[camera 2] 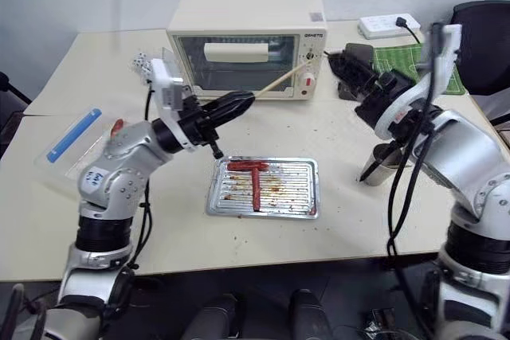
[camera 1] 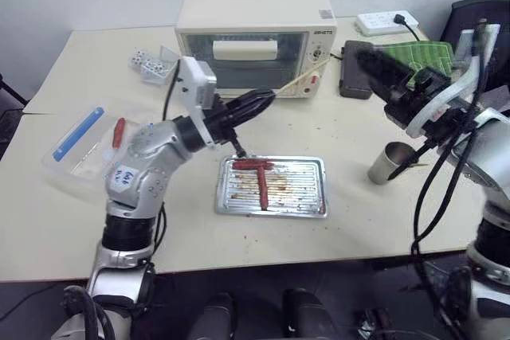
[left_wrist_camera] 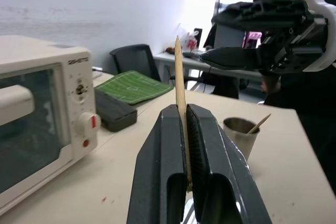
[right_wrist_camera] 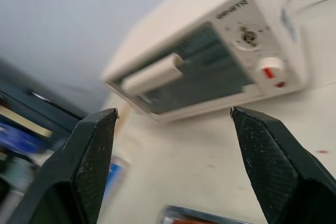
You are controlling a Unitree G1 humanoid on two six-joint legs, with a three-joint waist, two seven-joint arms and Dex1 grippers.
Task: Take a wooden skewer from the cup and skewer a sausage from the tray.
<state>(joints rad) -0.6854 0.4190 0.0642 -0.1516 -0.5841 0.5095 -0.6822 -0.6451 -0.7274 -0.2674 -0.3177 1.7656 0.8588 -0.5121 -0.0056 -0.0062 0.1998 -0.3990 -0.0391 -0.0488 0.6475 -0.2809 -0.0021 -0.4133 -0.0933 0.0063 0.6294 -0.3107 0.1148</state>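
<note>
My left gripper point(camera 1: 263, 98) is shut on a wooden skewer point(camera 1: 301, 77), held above the table in front of the oven; the stick's free end points up toward the oven's knobs. From the left wrist, the skewer point(left_wrist_camera: 179, 77) rises from between the closed fingers. My right gripper point(camera 2: 341, 63) hangs open to the right, its fingers point(right_wrist_camera: 94, 145) wide apart with nothing between them. The grey metal cup point(camera 1: 388, 163) stands below it, with another stick leaning inside. Two red-brown sausages point(camera 1: 252, 165) point(camera 1: 263, 189) lie in a T on the metal tray point(camera 1: 312, 206).
A cream toaster oven point(camera 1: 255, 37) stands behind the tray. A clear plastic container with a blue strip point(camera 1: 80, 145) lies at the left, with a box of dice point(camera 1: 151, 63) behind it. A black case point(camera 1: 355, 73), a green mat point(camera 1: 422, 55) and a power strip point(camera 1: 386, 21) sit at the back right.
</note>
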